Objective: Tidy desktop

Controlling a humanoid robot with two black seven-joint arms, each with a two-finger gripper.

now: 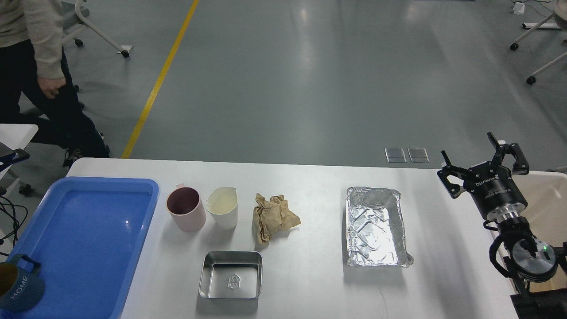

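Observation:
The white desktop (310,177) fills the lower half of the head view. On it stand a pink mug (186,214), a white cup (222,207), a crumpled brown paper (272,217), a square metal tin (230,275) and a foil tray (375,227). My right gripper (480,165) is open and empty above the table's right edge, well right of the foil tray. My left gripper is almost out of view at the left edge.
A blue plastic tray (84,239) lies at the left end, with a dark blue "HOME" mug (20,288) at its near left corner. A beige bin (547,199) stands past the right edge. A person (35,75) walks at the far left.

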